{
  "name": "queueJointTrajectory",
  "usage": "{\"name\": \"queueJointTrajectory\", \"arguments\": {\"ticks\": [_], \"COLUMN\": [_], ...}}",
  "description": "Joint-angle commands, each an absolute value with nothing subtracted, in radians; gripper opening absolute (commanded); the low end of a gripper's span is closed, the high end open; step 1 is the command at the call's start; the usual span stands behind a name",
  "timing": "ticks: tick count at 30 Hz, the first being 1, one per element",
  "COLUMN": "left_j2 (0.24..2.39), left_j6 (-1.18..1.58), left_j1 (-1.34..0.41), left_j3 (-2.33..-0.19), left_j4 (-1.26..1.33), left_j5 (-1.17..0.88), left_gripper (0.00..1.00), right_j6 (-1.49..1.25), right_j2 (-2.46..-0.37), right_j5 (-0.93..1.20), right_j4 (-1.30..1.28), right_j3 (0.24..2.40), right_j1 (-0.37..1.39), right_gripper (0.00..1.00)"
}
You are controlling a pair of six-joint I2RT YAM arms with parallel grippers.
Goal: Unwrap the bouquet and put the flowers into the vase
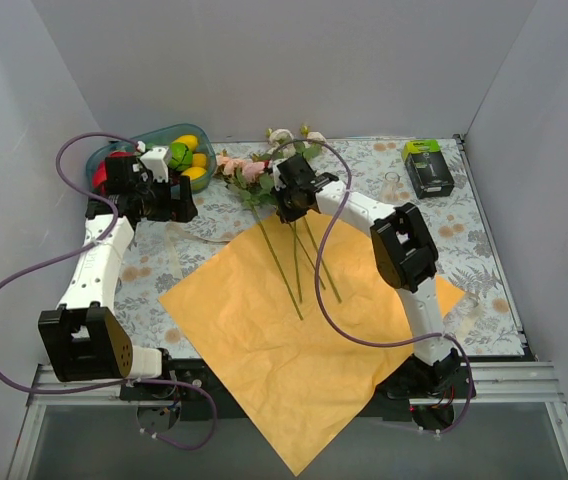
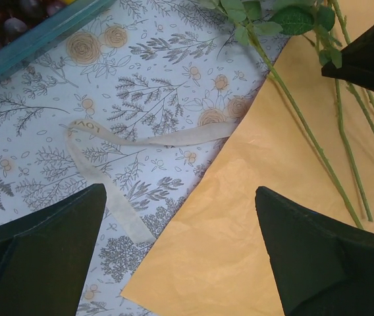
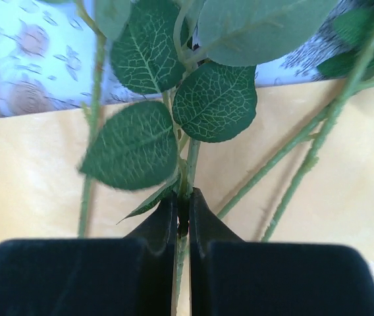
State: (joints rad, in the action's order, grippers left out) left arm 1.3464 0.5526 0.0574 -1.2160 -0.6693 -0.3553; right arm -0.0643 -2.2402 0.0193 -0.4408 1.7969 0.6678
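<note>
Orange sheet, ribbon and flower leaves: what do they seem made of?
The orange sheet looks like thin matte paper: fine crinkles, crisp straight edges. The ribbon looks like soft cream fabric: limp, curling, with faint lettering. The flower leaves may be artificial, fabric or plastic: evenly green with very regular pale veins, though real ones cannot be ruled out.

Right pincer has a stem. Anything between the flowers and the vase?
Nothing visible. The right pincer is shut on one stem of the flowers. The tablecloth between them and the vase looks bare; only that arm's own forearm runs beside that line.
</note>
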Motion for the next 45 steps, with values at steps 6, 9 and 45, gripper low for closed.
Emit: {"name": "queueJointTrajectory", "arguments": {"ticks": [6,9,45], "left_j2": [1.499,1.589,2.233], "left_j6": [0.632,0.689,0.792], "left_j1": [-0.142,-0.195,-0.486], "left_j3": [-1.324,-1.394,-1.773], "left_j4": [-0.641,-0.647,-0.502], "left_j5": [-0.314,-0.333,-0.014], "left_gripper": [0.97,0.98,0.66], "right_j6": [-0.075,-0.072,0.253], "right_j2": [-1.928,-1.829,-1.261], "right_j5": [-0.096,-0.156,-0.270], "right_j4": [-0.351,-0.279,0.637], "right_j3": [1.956,1.916,1.227], "right_j1": [0.652,0.626,0.332], "right_gripper": [0.01,0.01,0.01]}}
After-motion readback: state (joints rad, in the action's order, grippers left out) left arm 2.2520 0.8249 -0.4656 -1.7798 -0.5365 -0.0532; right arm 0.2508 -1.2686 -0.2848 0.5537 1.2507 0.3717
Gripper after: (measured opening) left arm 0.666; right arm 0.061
